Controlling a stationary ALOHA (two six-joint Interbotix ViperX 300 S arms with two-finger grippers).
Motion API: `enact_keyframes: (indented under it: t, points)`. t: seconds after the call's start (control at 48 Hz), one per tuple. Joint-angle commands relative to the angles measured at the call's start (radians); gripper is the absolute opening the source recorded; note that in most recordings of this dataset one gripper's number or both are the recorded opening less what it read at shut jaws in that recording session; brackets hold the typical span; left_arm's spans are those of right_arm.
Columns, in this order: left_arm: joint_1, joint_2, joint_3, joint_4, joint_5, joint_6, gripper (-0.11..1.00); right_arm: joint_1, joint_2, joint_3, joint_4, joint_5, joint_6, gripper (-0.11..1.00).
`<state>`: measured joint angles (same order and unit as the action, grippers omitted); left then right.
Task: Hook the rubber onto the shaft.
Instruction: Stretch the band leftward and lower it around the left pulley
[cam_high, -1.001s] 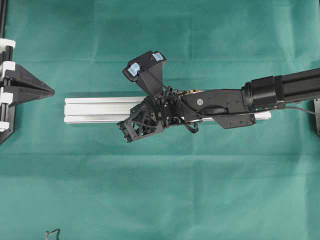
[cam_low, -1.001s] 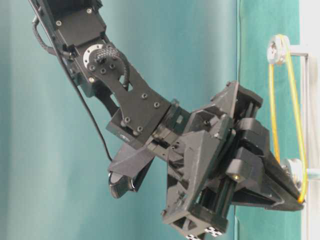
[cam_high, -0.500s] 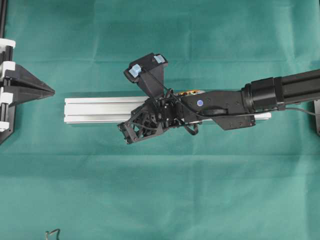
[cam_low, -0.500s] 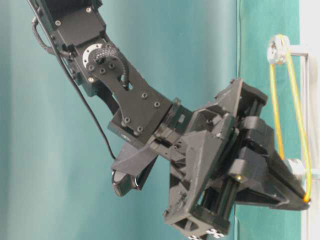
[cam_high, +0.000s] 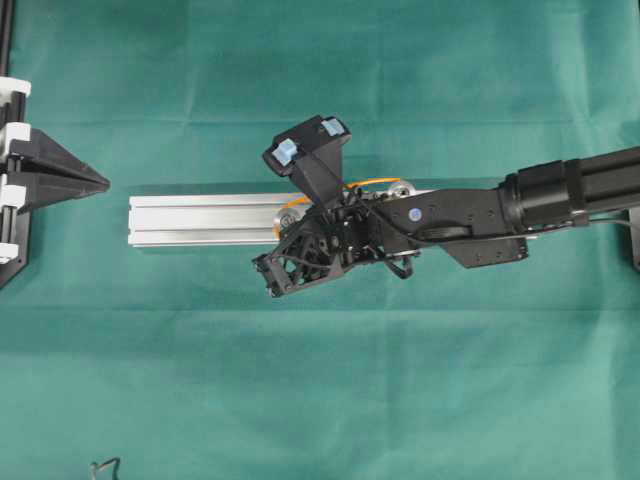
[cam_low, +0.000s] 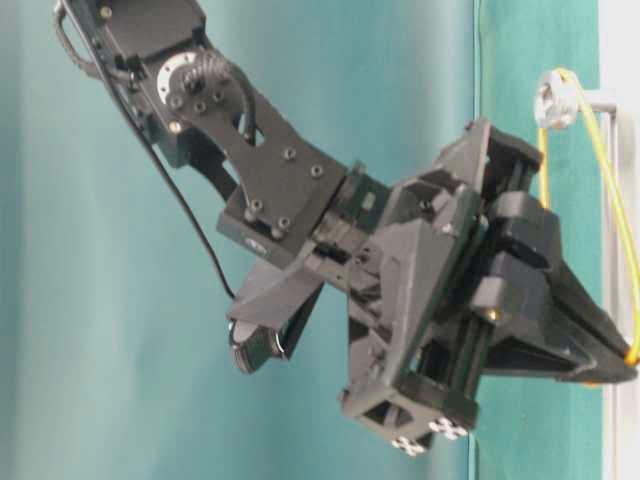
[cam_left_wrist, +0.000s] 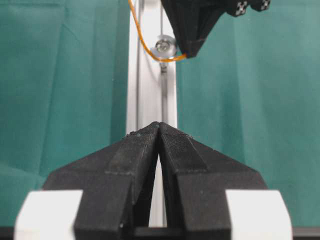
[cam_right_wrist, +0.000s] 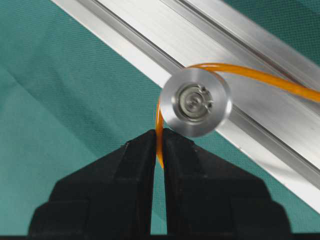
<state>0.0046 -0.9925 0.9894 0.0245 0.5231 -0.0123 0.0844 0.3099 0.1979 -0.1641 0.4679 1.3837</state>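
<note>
Since a second ago the right tool (cam_high: 288, 204) has slid toward 3 o'clock along the rail in the overhead view, dragging the band with it, so an orange arc now shows above the arm there. In the table-level view the band's held end is further toward 1 o'clock than before.

Green cloth covers the tabletop (cam_high: 320, 400). On it lies the rail (cam_high: 200, 218), running from 9 to 3 o'clock, with the right arm (cam_high: 560, 190) reaching in from 3 o'clock over it. The left tool (cam_left_wrist: 159, 131) rests at 9 o'clock, clear of the rail's end, jaws clenched on nothing.

The right tool is clamped on the band (cam_right_wrist: 159, 131), pinching it at its tips. In the right wrist view the band runs from the tips up around the 9 o'clock side of a round silver shaft (cam_right_wrist: 196, 102) on the rail and away toward 3 o'clock. A second shaft (cam_low: 556, 100) carries the loop's far end in the table-level view.

A small dark wire scrap (cam_high: 104, 467) lies at 7 o'clock.
</note>
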Motion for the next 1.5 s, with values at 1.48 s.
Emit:
enact_keyframes:
  t: [1.48]
  points:
    - [0.0, 0.009, -0.031, 0.002, -0.005, 0.0, 0.02, -0.009, -0.179, 0.147, -0.014, 0.051, -0.061, 0.07]
